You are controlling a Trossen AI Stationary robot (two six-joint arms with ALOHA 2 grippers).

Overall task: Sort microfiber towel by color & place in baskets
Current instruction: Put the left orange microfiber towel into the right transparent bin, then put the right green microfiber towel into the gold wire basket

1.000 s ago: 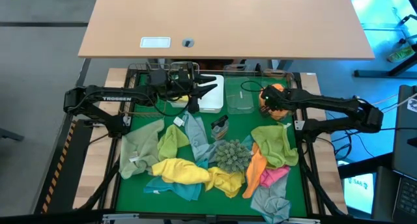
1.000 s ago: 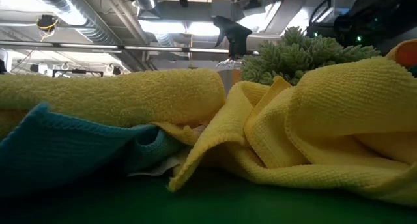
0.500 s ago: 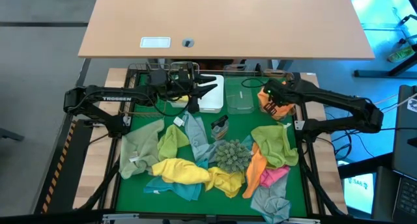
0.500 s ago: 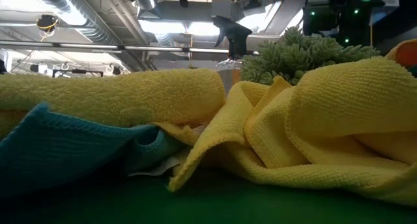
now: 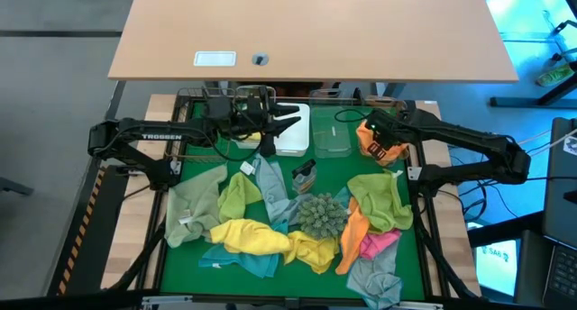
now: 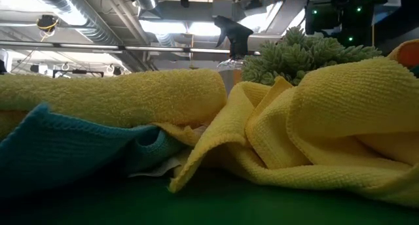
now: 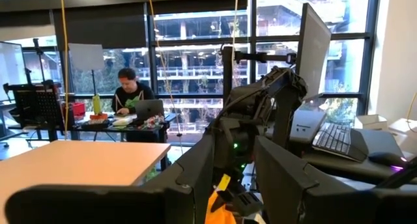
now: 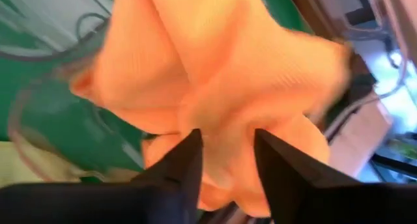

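An orange towel (image 5: pixel 364 136) (image 8: pixel 215 68) lies bunched at my right gripper (image 5: pixel 379 137) (image 8: pixel 225 165), on the green mat at the far right. The gripper's fingers stand apart, with orange cloth between and beyond them. My left gripper (image 5: pixel 287 121) (image 7: pixel 234 185) hovers open and empty over the white basket (image 5: pixel 296 137). A clear basket (image 5: pixel 332 141) stands between the two. Loose towels lie heaped on the green mat: olive (image 5: pixel 192 206), yellow (image 5: pixel 257 238) (image 6: pixel 327 120), teal (image 5: pixel 243 260), lime (image 5: pixel 379 197), pink (image 5: pixel 380 242), grey (image 5: pixel 374 278). My right gripper opens and rises off the orange towel, its two fingers (image 8: pixel 186 165) on either side of a bunched fold (image 8: pixel 225 129). I cannot tell whether the fingers touch the cloth. The towel spreads out below them over the green mat.
A spiky grey-green ball (image 5: pixel 320 215) (image 6: pixel 301 55) sits amid the towels, with a small dark spray bottle (image 5: pixel 305 173) just beyond it. Cables and a black frame run along the mat's far edge (image 5: pixel 270 95). A wooden desk (image 5: pixel 306 31) stands behind.
My right gripper has risen a little off the orange towel, which now shows more on the gripper's left side. My left arm has kept still.
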